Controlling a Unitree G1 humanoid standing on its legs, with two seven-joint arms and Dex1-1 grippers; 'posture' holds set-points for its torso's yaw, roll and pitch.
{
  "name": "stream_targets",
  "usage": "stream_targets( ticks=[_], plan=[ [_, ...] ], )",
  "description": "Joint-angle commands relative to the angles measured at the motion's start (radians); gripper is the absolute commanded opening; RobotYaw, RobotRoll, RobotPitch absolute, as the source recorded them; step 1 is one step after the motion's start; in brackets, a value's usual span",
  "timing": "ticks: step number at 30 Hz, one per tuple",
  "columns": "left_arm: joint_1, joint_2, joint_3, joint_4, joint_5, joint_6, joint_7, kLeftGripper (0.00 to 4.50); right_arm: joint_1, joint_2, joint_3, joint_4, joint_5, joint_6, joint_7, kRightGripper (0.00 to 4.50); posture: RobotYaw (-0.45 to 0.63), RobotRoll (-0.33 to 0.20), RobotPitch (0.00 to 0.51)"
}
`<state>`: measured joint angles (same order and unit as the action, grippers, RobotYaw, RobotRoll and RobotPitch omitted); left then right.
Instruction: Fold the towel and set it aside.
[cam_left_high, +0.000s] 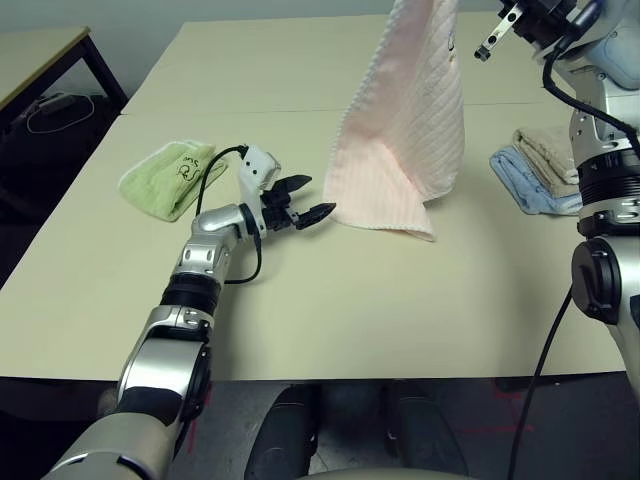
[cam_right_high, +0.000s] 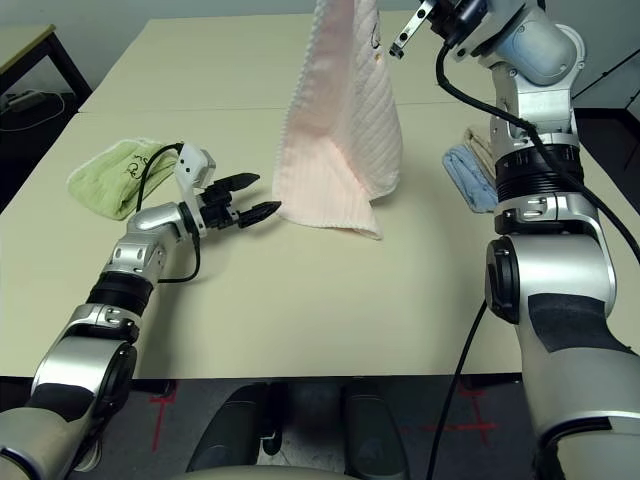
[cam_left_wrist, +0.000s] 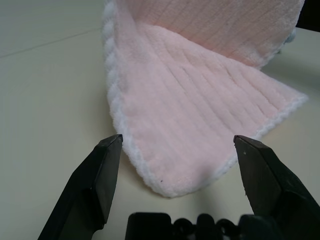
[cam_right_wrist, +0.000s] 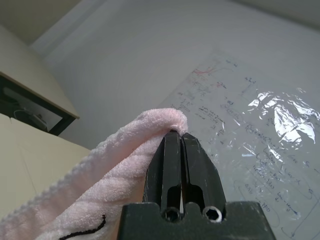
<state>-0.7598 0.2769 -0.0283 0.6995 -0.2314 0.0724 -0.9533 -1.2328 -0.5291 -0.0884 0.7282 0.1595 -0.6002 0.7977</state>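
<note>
Overhead, towel (cam_left_high: 400, 130) hanging, script (cam_right_wrist: 82, 231) wrist-side

towel (cam_left_high: 405, 130) top – cut off

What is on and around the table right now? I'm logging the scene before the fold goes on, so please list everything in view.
pink towel: one, pale pink, hanging from the right gripper, lower edge resting mid-table
green towel: one, light green, folded, on the table's left side
beige towel: one, beige, folded, right side, on the blue one
blue towel: one, light blue, folded, right side
table: one, cream
side table: one, dark-framed, far left
whiteboard: one, written on, behind
left gripper: open, low, by the pink towel's corner
right gripper: shut on the pink towel, raised
</note>
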Motion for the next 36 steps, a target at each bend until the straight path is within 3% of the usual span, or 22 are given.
stream_targets(
  ticks=[1, 6, 11, 14, 17, 22, 31, 36],
  plan=[
    [-0.021, -0.046, 0.007, 0.032, -0.029, 0.083, -0.009, 4.50, 0.012, 0.001, -0.012, -0.005, 0.016, -0.007, -0.002, 0.05, -0.01, 0.000, 0.086],
    [-0.060, -0.069, 0.006, 0.087, -0.012, 0.108, -0.022, 4.50, 0.015, 0.001, -0.013, -0.022, 0.024, 0.003, 0.002, 0.05, -0.01, 0.000, 0.085],
    [-0.118, -0.065, 0.048, 0.180, 0.000, 0.013, 0.050, 4.50, 0.021, -0.002, -0.012, -0.035, 0.026, 0.010, -0.002, 0.05, -0.02, 0.000, 0.088],
    [-0.120, -0.033, 0.081, 0.116, -0.066, 0.076, -0.059, 4.50, 0.025, -0.002, -0.014, -0.033, 0.025, 0.013, -0.007, 0.05, -0.02, 0.000, 0.090],
    [-0.082, 0.029, 0.034, 0.059, -0.039, 0.119, -0.144, 4.50, 0.025, 0.001, -0.013, -0.032, 0.025, 0.013, -0.008, 0.05, -0.01, 0.000, 0.093],
    [-0.063, 0.067, 0.035, 0.070, -0.017, 0.136, -0.121, 4.50, 0.021, 0.006, -0.011, -0.030, 0.026, 0.015, -0.008, 0.05, -0.01, 0.000, 0.098],
    [-0.151, -0.022, 0.042, 0.266, 0.067, 0.107, 0.128, 4.50, 0.013, 0.012, -0.010, -0.049, 0.032, 0.031, -0.002, 0.05, -0.01, 0.000, 0.100],
    [-0.196, -0.042, 0.040, 0.322, 0.074, 0.097, 0.104, 4.50, 0.013, 0.008, -0.011, -0.056, 0.033, 0.037, 0.000, 0.05, -0.02, 0.000, 0.099]
  ],
)
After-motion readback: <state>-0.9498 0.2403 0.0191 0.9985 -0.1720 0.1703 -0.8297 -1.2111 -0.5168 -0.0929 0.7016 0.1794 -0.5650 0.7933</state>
